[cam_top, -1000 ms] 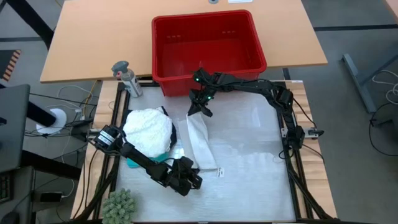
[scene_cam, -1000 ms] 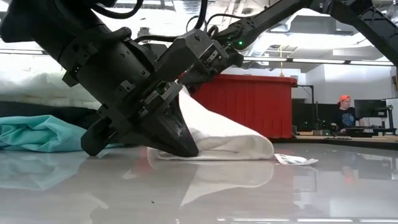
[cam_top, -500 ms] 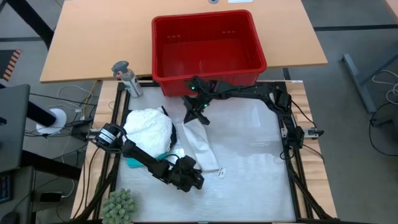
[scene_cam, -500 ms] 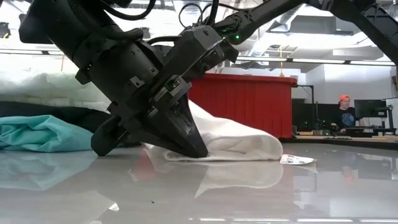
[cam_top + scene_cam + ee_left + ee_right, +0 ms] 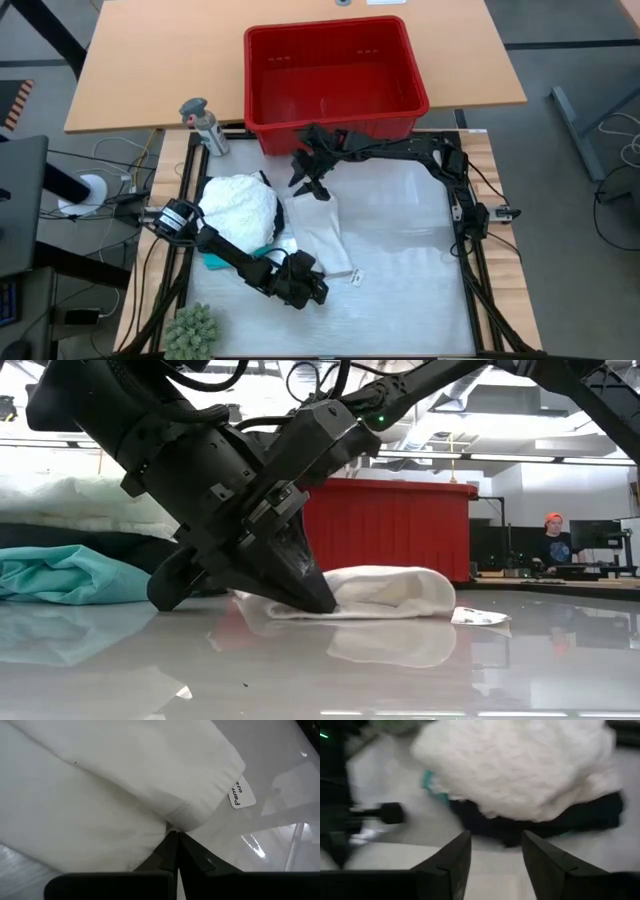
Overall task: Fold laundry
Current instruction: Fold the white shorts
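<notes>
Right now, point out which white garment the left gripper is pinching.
The flat folded white cloth, pinched by the left gripper; the fluffy white garment lies untouched.

A wooden desk [image 5: 130, 70] stands on grey floor [image 5: 580, 40].

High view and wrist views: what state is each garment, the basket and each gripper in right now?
White garment: folded, flat on the table.
Fluffy white garment: heaped, unfolded.
Black garment: under the heap.
Teal garment: crumpled.
Red basket: empty.
Left gripper: shut at the white garment's edge.
Right gripper: open, holding nothing.
</notes>
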